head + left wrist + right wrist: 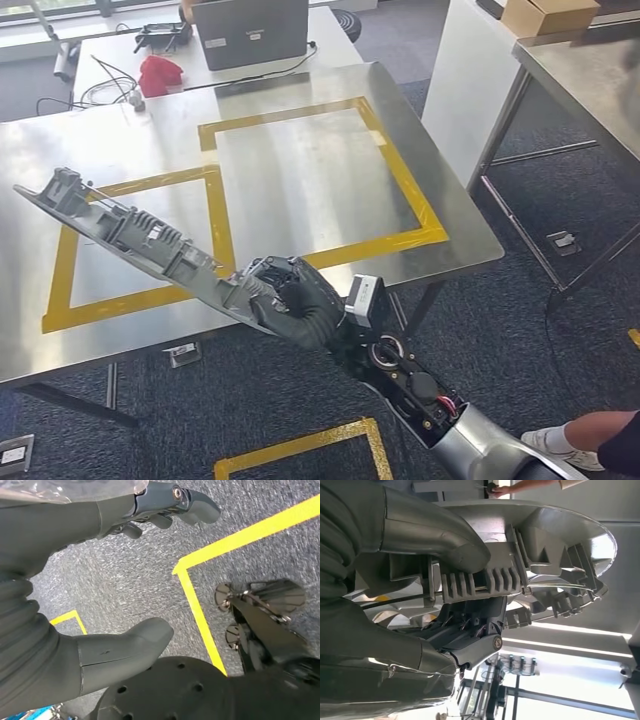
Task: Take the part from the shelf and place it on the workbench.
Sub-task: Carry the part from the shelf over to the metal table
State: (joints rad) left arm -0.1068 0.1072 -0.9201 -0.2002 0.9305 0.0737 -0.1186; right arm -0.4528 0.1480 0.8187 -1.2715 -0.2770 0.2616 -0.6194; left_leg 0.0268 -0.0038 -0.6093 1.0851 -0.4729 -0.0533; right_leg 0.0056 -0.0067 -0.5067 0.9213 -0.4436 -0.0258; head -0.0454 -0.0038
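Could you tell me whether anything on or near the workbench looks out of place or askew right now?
Nothing looks damaged or spilled. The long grey part is tilted, far end higher, held at one end by the right robot hand above the workbench, not yet set down.
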